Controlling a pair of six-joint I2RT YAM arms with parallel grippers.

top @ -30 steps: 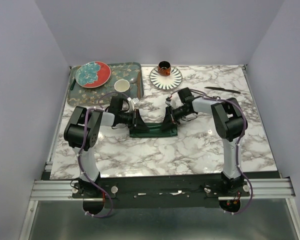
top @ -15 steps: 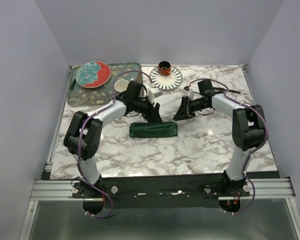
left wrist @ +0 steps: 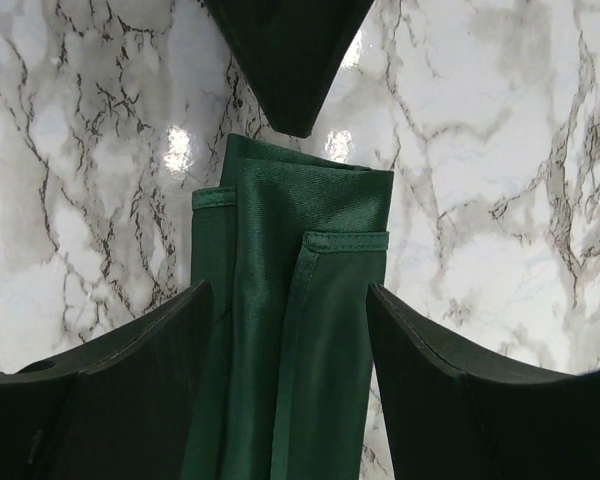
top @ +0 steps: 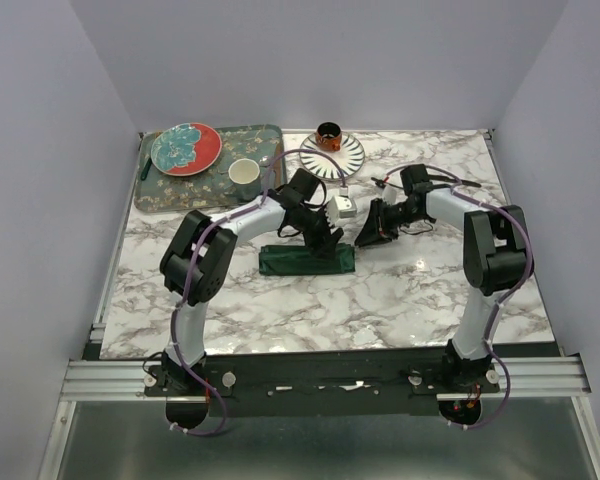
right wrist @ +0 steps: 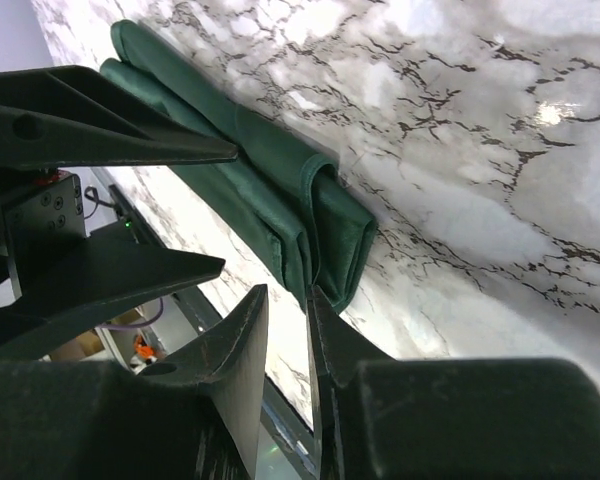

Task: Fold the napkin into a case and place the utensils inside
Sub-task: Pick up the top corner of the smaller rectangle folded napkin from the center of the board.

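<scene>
The folded green case (top: 292,262) lies flat in the middle of the marble table (top: 400,300). The left gripper (left wrist: 290,300) hovers over its end, its 2 fingers wide apart. The right gripper (right wrist: 286,300) hangs just beside, with a slim gap between its fingers and nothing held.

**Bright, even light from above; crisp overhead view.**
2 white glare spots sit on the glossy marble desk (left wrist: 500,200) beside the napkin (left wrist: 300,280), whose satin shows a soft sheen; the left tool (left wrist: 288,288) and right tool (right wrist: 286,290) read as dark, nearly featureless shapes.
</scene>
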